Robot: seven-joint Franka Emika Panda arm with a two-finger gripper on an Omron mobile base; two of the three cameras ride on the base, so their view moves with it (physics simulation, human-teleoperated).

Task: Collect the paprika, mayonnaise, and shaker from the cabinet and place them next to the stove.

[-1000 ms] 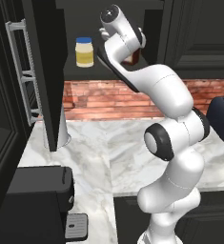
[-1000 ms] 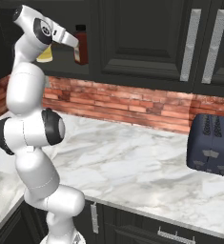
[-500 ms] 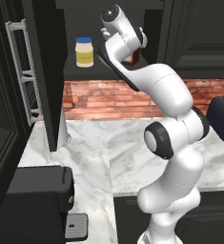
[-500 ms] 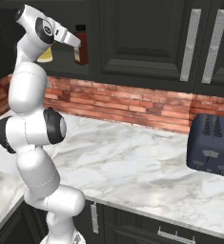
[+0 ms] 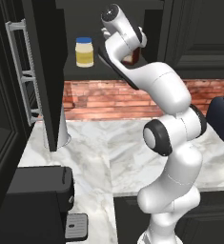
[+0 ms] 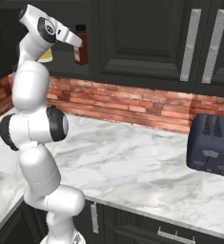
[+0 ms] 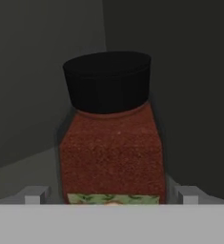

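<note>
The paprika (image 7: 111,143), a red-brown bottle with a black cap, stands upright in the recess of the dark cabinet (image 6: 147,38). My gripper (image 7: 111,198) is open, with one fingertip (image 7: 35,195) on each side of the bottle's lower body, apart from it. From the right base view the gripper (image 6: 75,42) reaches the paprika (image 6: 81,45) at shelf height. The mayonnaise (image 5: 84,51), a pale-yellow jar with a blue lid, stands on the same shelf to the left of the arm. The shaker and the stove are out of view.
The cabinet's open door (image 5: 46,71) with a silver bar handle hangs left of the shelf. Below lies a marble counter (image 6: 132,167) with a brick backsplash. A dark toaster (image 6: 211,147) stands at the right, a black machine (image 5: 32,200) at the lower left, a white cone-shaped object (image 5: 63,138) behind the door.
</note>
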